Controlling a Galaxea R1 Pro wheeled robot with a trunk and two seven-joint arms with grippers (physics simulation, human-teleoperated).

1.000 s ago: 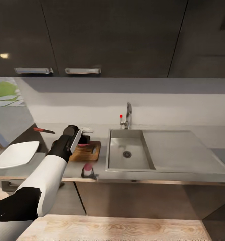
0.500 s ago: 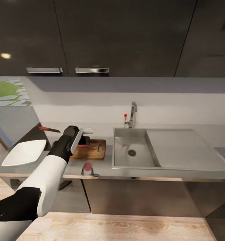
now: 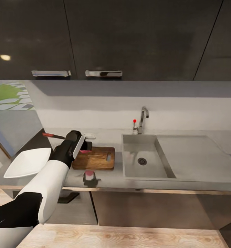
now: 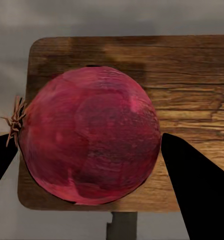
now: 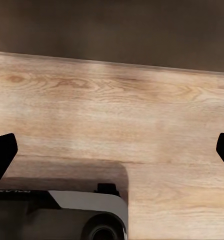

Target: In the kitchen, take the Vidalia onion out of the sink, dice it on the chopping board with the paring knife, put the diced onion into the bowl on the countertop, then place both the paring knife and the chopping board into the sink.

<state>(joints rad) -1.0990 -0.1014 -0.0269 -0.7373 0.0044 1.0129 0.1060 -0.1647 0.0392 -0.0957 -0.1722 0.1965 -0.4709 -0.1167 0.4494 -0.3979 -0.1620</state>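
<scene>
Holding the round dark-red Vidalia onion [image 4: 89, 135] tight, the left gripper [image 3: 83, 147] hangs over the brown wooden chopping board [image 3: 96, 158]. A shallow white square bowl [image 3: 27, 162] and a red-handled paring knife [image 3: 53, 136] sit nearby on the grey countertop [image 3: 105, 175]. The right gripper [image 5: 112, 152] has its fingers wide apart above the pale wood floor [image 5: 112, 115].

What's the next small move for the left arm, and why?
Probably lower the left hand and set the Vidalia onion down on the chopping board. The hand is shut on the onion above the board's near-left part, the sink is already empty, and the paring knife lies untouched on the countertop.
</scene>
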